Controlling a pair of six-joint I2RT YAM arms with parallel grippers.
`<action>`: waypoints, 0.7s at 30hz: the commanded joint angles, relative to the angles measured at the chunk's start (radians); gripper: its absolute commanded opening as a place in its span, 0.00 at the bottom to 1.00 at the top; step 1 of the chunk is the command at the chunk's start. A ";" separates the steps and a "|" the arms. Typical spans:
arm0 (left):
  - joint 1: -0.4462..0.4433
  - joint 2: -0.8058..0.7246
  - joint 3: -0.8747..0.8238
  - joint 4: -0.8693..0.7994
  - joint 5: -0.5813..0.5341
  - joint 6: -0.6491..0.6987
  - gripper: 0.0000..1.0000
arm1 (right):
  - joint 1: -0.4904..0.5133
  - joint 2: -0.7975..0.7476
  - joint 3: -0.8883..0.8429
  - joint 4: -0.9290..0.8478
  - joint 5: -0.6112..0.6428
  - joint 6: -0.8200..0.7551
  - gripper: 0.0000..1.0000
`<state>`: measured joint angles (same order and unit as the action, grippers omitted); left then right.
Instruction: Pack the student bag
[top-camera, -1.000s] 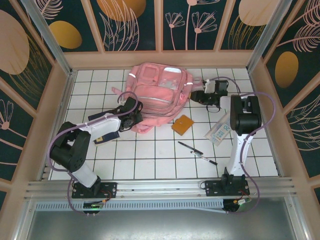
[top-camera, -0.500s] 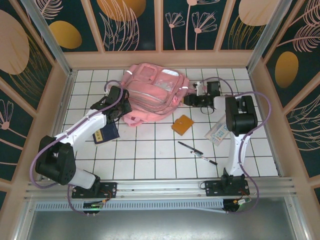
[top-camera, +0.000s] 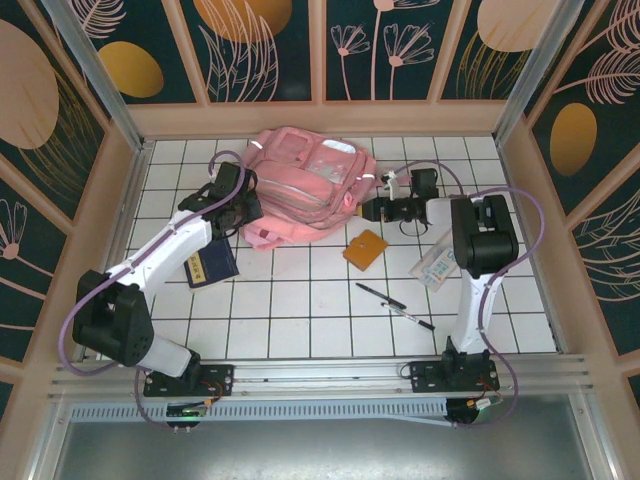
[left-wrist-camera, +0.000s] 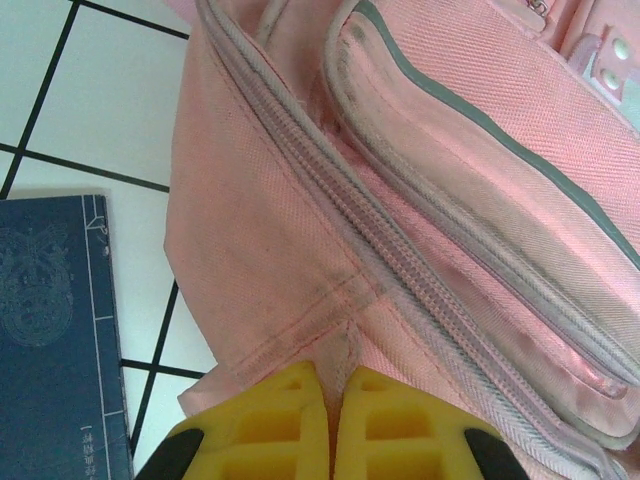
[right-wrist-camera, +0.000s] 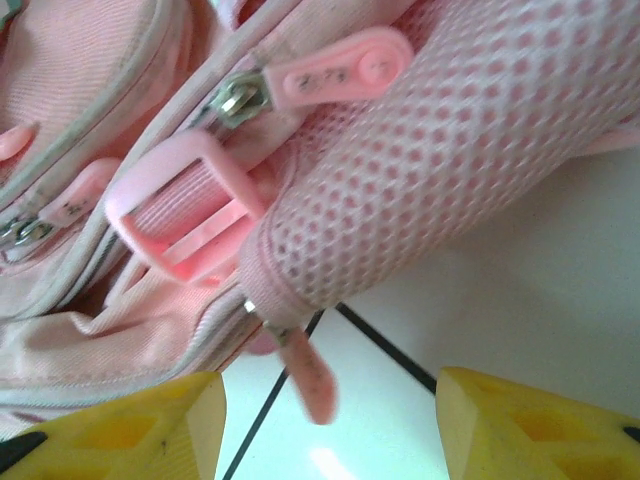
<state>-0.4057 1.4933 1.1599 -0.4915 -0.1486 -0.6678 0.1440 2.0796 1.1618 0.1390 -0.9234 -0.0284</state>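
Between left tool (top-camera: 243, 210) and right tool (top-camera: 372, 208), the student bag (top-camera: 310, 180).

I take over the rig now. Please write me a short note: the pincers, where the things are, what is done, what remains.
Pincers: the left pincer is shut on a fabric edge of the student bag. The right pincer is open, with a pink zipper pull between its fingers, not gripped.
Bag: far middle of the table; no pocket looks open.
Out on the table: blue booklet, orange flat item, two pens, white packet.
Done: nothing packed, as far as visible.
Left: unzip the bag, load the items.
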 joint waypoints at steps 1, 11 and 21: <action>0.005 0.013 0.054 0.019 0.023 0.029 0.00 | 0.008 -0.028 0.002 -0.012 -0.037 -0.018 0.55; 0.005 0.036 0.070 0.019 0.079 0.039 0.00 | 0.031 0.004 0.051 -0.040 -0.013 -0.038 0.36; 0.005 0.048 0.067 0.031 0.066 0.033 0.00 | 0.028 -0.114 -0.038 0.007 0.207 0.029 0.00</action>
<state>-0.4038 1.5379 1.1877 -0.5053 -0.1017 -0.6468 0.1703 2.0510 1.1587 0.1184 -0.8150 -0.0315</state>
